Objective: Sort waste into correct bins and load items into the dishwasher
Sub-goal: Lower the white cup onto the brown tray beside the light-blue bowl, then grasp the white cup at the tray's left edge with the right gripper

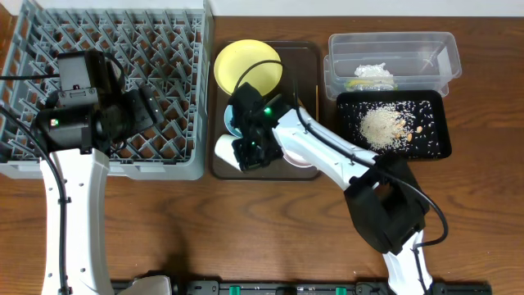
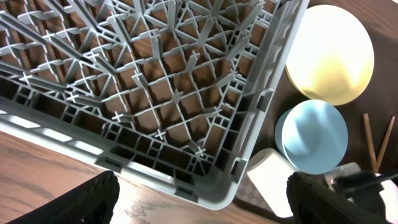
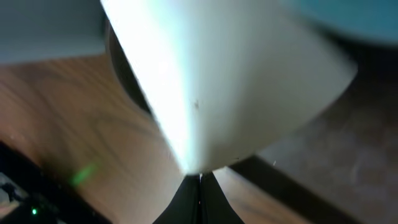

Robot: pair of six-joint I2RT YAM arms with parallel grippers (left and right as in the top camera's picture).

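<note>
The left gripper (image 1: 147, 108) is hanging over the near right part of the rack (image 1: 164, 33), its jaws standing wide apart with nothing between them. From its wrist camera, the rack's corner is sitting just beside the brown tray (image 1: 307, 57).

On that tray the plate (image 1: 246, 61) is lying at the far end, the blue bowl (image 2: 314, 134) is sitting just in front of it, and the cup (image 1: 225, 150) is lying on its side at the near left corner, close to the bowl. The chopsticks (image 2: 370, 140) are lying to the right of the bowl.

The right gripper (image 1: 250, 152) is reaching in low over the tray, right at the cup. Its jaws are closed, the tips meeting against the cup's edge in its wrist view. I cannot tell whether any of the cup's wall is pinched between them.

Over on the right, the tub (image 1: 434, 45) is holding crumpled paper (image 1: 374, 72). Touching its near side, the black tray (image 1: 434, 147) is holding a heap of grains (image 1: 383, 127) with more scattered around.
</note>
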